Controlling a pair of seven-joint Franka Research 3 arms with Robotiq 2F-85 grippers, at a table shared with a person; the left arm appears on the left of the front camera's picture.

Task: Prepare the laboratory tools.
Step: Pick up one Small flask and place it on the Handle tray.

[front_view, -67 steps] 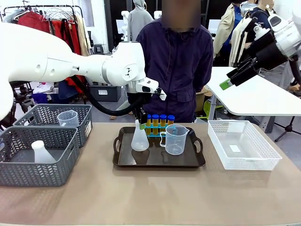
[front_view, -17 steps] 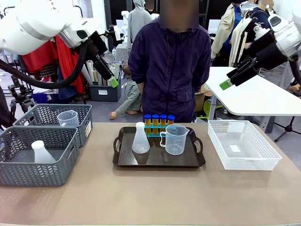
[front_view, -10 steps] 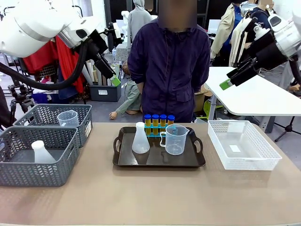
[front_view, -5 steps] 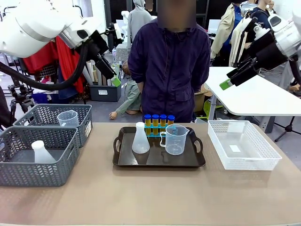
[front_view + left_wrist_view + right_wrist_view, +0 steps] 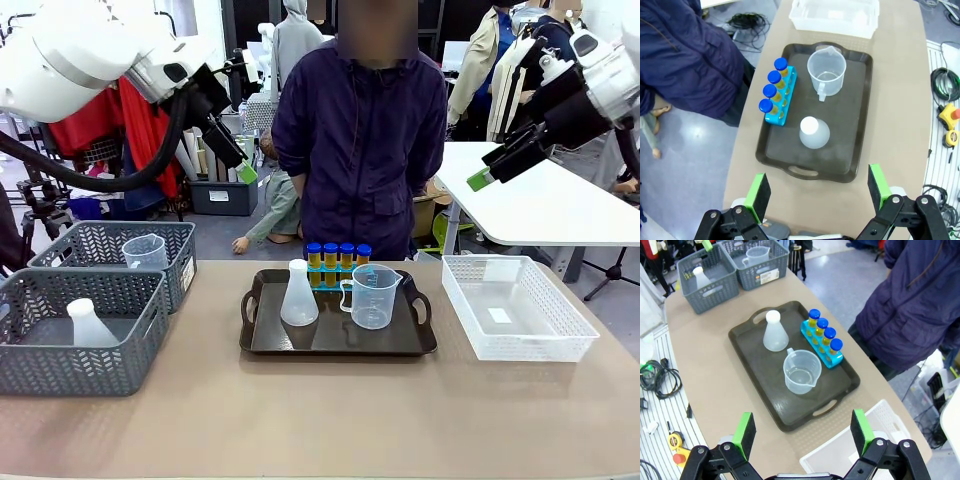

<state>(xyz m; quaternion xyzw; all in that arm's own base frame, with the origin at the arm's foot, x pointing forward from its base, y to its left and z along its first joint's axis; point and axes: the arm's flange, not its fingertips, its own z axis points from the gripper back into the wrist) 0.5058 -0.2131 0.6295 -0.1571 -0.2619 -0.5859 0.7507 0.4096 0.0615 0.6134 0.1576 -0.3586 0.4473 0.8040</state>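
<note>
Left gripper [image 5: 817, 192] raised high, jaws wide apart, holding nothing; right gripper [image 5: 802, 435] likewise wide and empty. Conical flask [image 5: 298, 294], measuring beaker [image 5: 373, 296] and four blue-capped tubes [image 5: 338, 262] in blue rack [image 5: 781, 98] together on dark tray [image 5: 400, 345]. Risks: tipping light flask on descent; clipping beaker beside it; snagging rack when reaching rear row

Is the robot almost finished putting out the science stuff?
It looks nearly done. The flask, the measuring jug and the four blue-capped tubes already stand on the brown tray. Nothing is in hand: the left gripper and the right gripper hang open above the table. A second flask and jug sit in the grey baskets; whether they're needed, I can't tell.
</note>
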